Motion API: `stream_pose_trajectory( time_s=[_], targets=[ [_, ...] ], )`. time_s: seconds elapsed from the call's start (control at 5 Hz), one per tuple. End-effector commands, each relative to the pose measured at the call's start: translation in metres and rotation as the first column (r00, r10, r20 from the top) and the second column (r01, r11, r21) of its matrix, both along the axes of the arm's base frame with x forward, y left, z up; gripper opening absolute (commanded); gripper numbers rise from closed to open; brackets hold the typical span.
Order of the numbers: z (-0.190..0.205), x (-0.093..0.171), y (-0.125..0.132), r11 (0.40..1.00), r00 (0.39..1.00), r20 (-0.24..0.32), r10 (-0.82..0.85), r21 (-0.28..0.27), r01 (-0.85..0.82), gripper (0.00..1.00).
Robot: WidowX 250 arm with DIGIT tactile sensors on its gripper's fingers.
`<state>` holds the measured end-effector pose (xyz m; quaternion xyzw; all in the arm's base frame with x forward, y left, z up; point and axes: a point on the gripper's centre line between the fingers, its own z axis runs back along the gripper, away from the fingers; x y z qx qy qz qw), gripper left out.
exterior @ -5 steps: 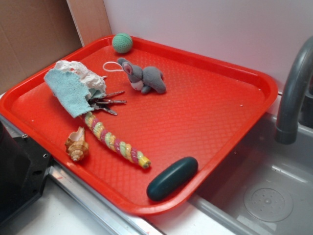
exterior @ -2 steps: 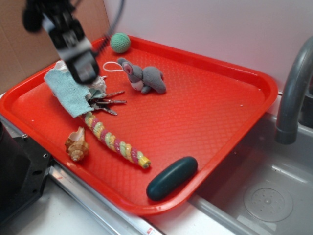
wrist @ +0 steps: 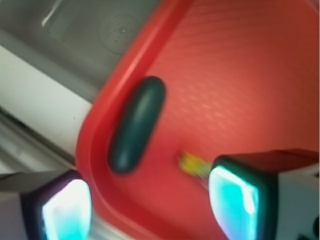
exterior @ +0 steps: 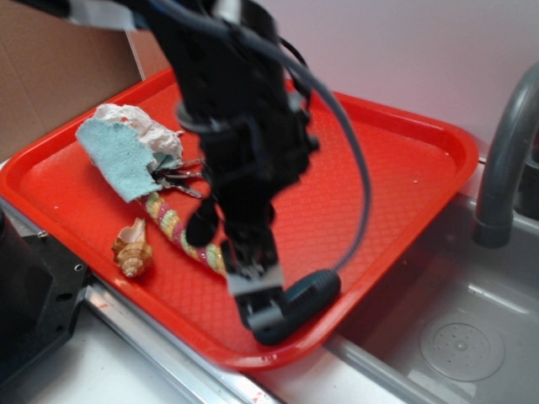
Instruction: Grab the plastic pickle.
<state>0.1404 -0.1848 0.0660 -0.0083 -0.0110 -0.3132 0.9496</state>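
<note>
My gripper (wrist: 150,205) hangs over the plastic pickle (wrist: 137,124) with jaws spread and empty, so descent and the pinch remain.

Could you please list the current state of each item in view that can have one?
plastic pickle: lying flat by the tray's rim, ungrasped.
end effector: open, fingers apart, above the pickle.
red tray: flat, beside the sink.
twisted rope: stretched out, partly hidden by the arm.
cloth: crumpled over the keys.
seashell: lying on its side.
</note>
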Motion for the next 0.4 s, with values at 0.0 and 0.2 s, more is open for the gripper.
stream_pose_trajectory(
  time_s=[0.0, 0.2],
  targets=[
    [-0.019, 0.015, 0.005, 0.999, 0.999, -0.006, 0.04, -0.014, -0.04, 1.0],
    [-0.018, 0.024, 0.024, 0.995, 0.996, -0.008, 0.093, -0.043, -0.093, 1.0]
  ],
)
